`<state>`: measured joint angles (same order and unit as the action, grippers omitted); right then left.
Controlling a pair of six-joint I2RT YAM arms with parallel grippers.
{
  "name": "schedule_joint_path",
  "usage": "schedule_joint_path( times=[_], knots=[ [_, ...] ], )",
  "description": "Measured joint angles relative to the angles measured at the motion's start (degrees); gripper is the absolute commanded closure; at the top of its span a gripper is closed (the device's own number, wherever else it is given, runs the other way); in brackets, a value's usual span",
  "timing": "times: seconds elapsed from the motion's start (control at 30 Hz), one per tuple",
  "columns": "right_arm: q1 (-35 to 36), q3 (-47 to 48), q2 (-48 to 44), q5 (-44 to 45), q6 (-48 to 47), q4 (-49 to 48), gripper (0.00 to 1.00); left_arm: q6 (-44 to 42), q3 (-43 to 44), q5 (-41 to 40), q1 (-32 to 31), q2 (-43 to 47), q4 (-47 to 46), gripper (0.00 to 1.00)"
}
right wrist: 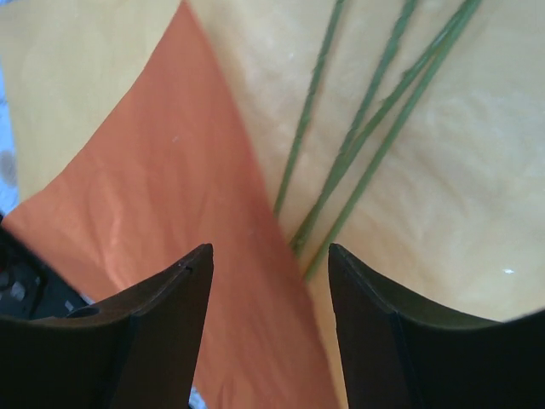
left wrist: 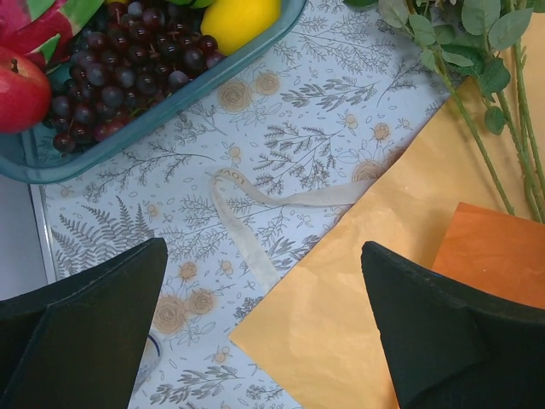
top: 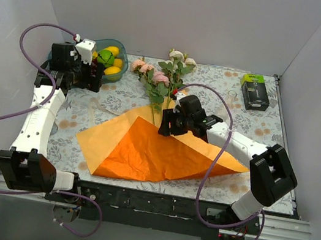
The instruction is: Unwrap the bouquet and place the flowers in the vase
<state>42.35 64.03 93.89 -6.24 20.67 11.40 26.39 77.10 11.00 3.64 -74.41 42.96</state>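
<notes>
Both jaws stand open; ribbon [left wrist: 247, 204], fruit bowl [left wrist: 170, 106] and box [top: 255, 92] lie around the unwrapped flowers [top: 158, 77]

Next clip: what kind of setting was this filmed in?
Probably a lab robot cell, not a home: plain white panels box in a floral-clothed table, a left arm and right arm are bolted to its near rail, with staged props like the fruit bowl.

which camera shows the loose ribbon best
The left wrist view: the ribbon lies untied and sharp mid-frame, between the fruit bowl and the orange paper. The top view shows it only as a faint pale strip beside the paper. The right wrist view does not show it.
</notes>
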Motion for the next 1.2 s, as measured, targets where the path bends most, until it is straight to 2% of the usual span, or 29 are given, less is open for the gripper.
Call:
schedule_joint_path(
  times=[0.13, 0.27, 0.6, 0.87, 0.9, 0.97, 1.0, 1.1, 1.13, 1.2],
  knots=[
    [0.17, -3.06, -2.12, -7.43, 0.07, -1.33, 0.37, -0.02, -0.39, -0.11, 0.00, 0.09, -0.96, 0.02],
    [0.20, -3.06, -2.12, -10.73, -0.72, -2.03, 0.37, 0.02, -1.62, -0.13, 0.00, 0.50, -1.36, 0.02],
    [-0.26, -1.77, -1.42, -7.15, -6.40, -0.61, 0.35, 0.02, -1.79, -0.50, 0.00, 1.99, -1.38, 0.02],
    [-2.27, -1.25, 3.54, -9.25, -9.92, -1.03, 0.43, 0.33, -1.70, -0.48, 0.00, 1.99, -1.09, 0.02],
    [-2.38, -1.62, 3.80, -10.05, -10.05, -1.03, 0.45, 0.33, -1.70, -0.50, 0.00, 1.99, -1.07, 0.02],
    [-2.49, -2.45, 4.04, -12.39, -10.27, -0.96, 0.55, 0.31, -1.70, -0.52, 0.00, 1.99, -1.01, 0.02],
    [-2.49, -2.60, 4.04, -13.49, -10.32, -1.03, 0.65, 0.28, -1.70, -0.52, 0.00, 1.99, -0.98, 0.02],
    [-2.49, -2.73, 3.96, -15.85, -10.23, -1.55, 0.83, 0.28, -1.70, -0.57, 0.00, 1.99, -1.01, 0.02],
    [-2.47, -2.78, 3.72, -16.50, -10.03, -1.60, 0.95, 0.28, -1.70, -0.66, 0.00, 1.99, -1.03, 0.02],
    [-2.47, -2.86, 2.69, -17.49, -9.66, -1.51, 0.99, 0.28, -1.73, -0.83, 0.00, 1.99, -1.18, 0.02]
  ],
)
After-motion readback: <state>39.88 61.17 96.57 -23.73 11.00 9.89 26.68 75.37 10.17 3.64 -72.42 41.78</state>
